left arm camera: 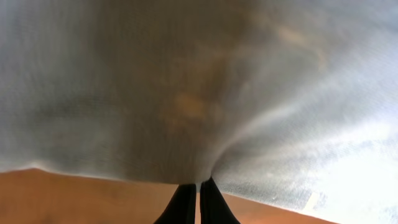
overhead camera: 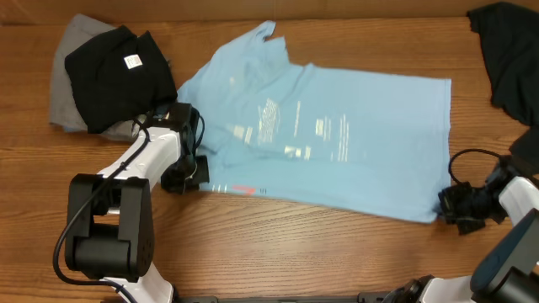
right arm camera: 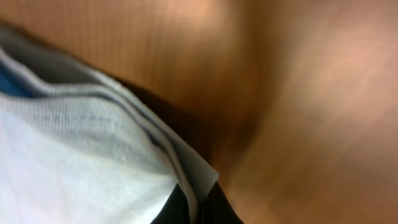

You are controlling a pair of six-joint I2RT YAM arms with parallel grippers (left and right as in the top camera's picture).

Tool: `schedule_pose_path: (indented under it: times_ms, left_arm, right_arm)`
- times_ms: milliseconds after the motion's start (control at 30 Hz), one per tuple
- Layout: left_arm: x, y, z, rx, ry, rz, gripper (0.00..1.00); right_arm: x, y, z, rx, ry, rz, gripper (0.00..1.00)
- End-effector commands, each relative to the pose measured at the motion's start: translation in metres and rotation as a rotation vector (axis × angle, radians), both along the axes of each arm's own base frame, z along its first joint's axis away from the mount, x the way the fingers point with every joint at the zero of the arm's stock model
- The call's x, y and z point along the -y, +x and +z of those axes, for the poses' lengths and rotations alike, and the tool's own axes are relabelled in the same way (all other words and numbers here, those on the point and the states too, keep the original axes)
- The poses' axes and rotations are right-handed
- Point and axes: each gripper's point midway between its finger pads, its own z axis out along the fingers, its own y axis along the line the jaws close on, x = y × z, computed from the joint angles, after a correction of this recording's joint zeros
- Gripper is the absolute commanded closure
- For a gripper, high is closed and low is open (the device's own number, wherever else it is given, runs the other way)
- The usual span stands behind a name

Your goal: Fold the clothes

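Observation:
A light blue T-shirt with white lettering and a small red mark lies spread on the wooden table, sideways, lettering up. My left gripper is shut on the shirt's near left edge; in the left wrist view the fingers pinch the cloth. My right gripper is shut on the shirt's near right corner; in the right wrist view the fingers clamp the hemmed corner.
A black garment lies folded on a grey one at the back left. A dark garment lies at the back right corner.

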Motion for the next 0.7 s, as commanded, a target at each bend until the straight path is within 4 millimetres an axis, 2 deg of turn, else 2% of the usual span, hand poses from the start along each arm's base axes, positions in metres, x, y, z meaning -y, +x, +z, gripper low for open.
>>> schedule_pose_path:
  times_ms: [0,67,100,133,167,233,333,433,533,633,667]
  left_arm:
    - [-0.009,-0.022,0.004,-0.074,0.036,0.007,0.96]
    - [-0.010,-0.033,0.014,-0.105,0.041,0.013,0.96]
    - [-0.010,-0.037,0.018,-0.113,0.042,0.017,0.96]
    - [-0.011,-0.039,0.021,-0.117,0.043,0.020,0.89]
    - [-0.010,-0.041,0.023,-0.118,0.042,0.023,0.75]
    - [-0.010,-0.043,0.027,-0.118,0.041,0.022,0.63]
    - [-0.011,-0.046,0.035,-0.130,0.041,0.017,0.62]
    - [-0.010,-0.041,0.055,-0.110,0.036,0.004,0.62]
    - [-0.004,-0.019,0.086,-0.022,0.003,-0.013,0.60]
    - [0.021,0.024,0.127,0.153,-0.125,-0.103,0.48]
    - [0.037,0.045,0.146,0.245,-0.201,-0.187,0.43]
  right_arm:
    - [0.033,-0.011,0.022,-0.033,-0.154,-0.063,0.96]
    - [0.038,-0.021,0.031,-0.054,-0.191,-0.078,0.96]
    - [0.041,-0.024,0.034,-0.054,-0.205,-0.084,0.92]
    - [0.042,-0.024,0.037,-0.045,-0.209,-0.082,0.83]
    - [0.041,-0.024,0.039,-0.040,-0.208,-0.083,0.70]
    - [0.041,-0.023,0.042,-0.031,-0.212,-0.084,0.56]
    - [0.041,-0.012,0.050,0.023,-0.204,-0.062,0.53]
    - [0.044,0.007,0.066,0.102,-0.193,-0.034,0.53]
    - [0.040,0.041,0.093,0.275,-0.151,0.067,0.53]
    - [0.033,0.076,0.130,0.467,-0.120,0.179,0.53]
    - [0.030,0.089,0.145,0.536,-0.118,0.216,0.53]
